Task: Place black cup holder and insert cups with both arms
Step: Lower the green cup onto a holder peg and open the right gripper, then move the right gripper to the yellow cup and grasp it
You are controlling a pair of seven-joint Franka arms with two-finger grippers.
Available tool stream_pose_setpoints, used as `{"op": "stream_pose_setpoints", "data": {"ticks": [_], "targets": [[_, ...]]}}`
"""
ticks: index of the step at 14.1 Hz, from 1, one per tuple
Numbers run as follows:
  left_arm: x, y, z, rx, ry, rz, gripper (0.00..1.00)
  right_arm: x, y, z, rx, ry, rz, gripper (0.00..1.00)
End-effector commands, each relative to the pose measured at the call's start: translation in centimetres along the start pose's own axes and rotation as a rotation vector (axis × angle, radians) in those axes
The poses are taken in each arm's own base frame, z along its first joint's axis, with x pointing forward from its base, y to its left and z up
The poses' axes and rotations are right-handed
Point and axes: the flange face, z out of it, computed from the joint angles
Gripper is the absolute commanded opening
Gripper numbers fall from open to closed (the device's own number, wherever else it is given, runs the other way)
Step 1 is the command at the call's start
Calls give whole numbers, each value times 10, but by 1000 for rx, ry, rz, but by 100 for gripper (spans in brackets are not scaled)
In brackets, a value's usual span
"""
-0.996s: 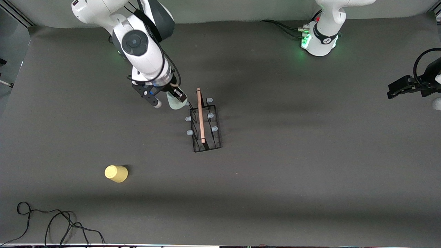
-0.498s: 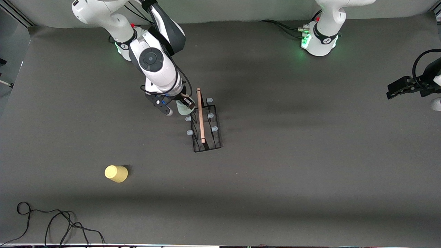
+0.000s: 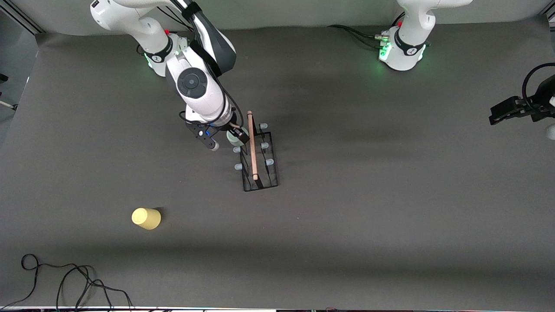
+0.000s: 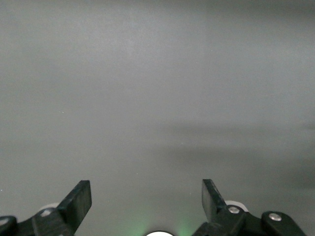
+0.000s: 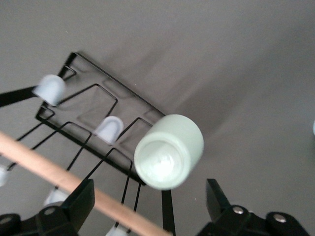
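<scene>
now that the right gripper (image 3: pixel 225 141) has let go and its fingers stand wide apart with nothing between them, the pale green cup (image 5: pixel 169 151) sits upside down on a peg of the black cup holder (image 3: pixel 259 158), so one cup looks done. the yellow cup (image 3: pixel 146 218) waits nearer the front camera. the left gripper (image 4: pixel 146 201) waits open and empty at the left arm's end of the table.
</scene>
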Motion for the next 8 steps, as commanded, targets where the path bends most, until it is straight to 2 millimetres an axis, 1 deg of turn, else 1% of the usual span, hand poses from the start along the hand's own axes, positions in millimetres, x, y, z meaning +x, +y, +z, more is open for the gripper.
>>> {"op": "stream_pose_setpoints", "data": {"ticks": [1,2,3,4,5,7,8], "targets": [[-7,-5,-5,14,3,4,100,37,-8,-80,-5,-21,7,100],[-7,-5,-6,14,4,3,100,57,-5,-99,-4,-20,-36,100],[-7,-5,-7,14,7,3,100,78,-2,-113,3,-8,-87,100],[-7,-8,-8,15,9,-1,100,104,7,-124,10,6,-143,100],[-6,-13,-7,14,10,-7,100,137,20,-133,19,16,-210,100],[-7,-12,-9,12,15,-7,100,208,44,-141,22,46,-346,100],[-7,-12,-11,11,22,-7,100,242,50,-143,15,67,-420,100]]}}
